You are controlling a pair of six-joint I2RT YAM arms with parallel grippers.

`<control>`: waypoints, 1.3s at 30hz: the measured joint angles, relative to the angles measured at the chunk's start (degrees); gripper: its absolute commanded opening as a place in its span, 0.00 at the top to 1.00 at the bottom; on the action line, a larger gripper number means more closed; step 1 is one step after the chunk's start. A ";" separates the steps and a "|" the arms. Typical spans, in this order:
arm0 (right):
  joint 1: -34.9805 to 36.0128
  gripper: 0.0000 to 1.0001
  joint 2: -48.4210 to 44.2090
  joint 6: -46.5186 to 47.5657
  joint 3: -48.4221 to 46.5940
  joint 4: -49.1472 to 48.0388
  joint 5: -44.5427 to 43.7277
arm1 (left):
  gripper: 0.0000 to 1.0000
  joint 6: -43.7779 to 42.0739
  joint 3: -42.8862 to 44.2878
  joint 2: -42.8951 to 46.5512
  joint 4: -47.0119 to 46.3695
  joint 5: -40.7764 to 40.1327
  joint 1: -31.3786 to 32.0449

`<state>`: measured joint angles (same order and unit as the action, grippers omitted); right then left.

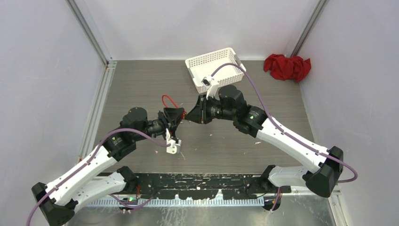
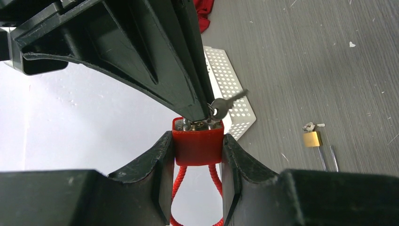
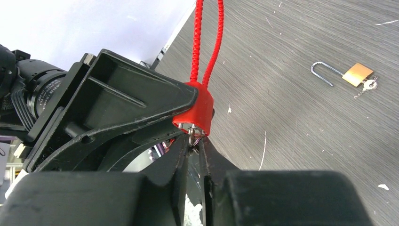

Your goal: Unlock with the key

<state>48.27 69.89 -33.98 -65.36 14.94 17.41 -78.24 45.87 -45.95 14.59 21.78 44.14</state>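
Left gripper (image 2: 198,155) is clenched on the one red cable lock (image 2: 197,141), raised over the middle of the tabletop (image 1: 141,84); right gripper (image 3: 193,150) pinches one key (image 3: 192,137) at its keyhole. One brass padlock (image 3: 357,74) lies well apart, one basket (image 1: 209,54) at the far edge

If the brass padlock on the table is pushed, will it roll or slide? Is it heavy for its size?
The brass padlock lies flat on a boxy body, so it would probably slide, not roll. It looks solid metal, so likely heavy for its size. Its open shackle may swing.
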 measured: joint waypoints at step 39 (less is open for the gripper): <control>-6.14 0.99 -1.29 -41.13 27.85 -54.16 8.76 | 1.00 -12.17 -8.07 1.44 -16.06 0.87 -0.66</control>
<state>42.13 68.60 -75.11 -37.52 -39.22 26.17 -90.41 37.80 -44.51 -1.48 22.65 43.48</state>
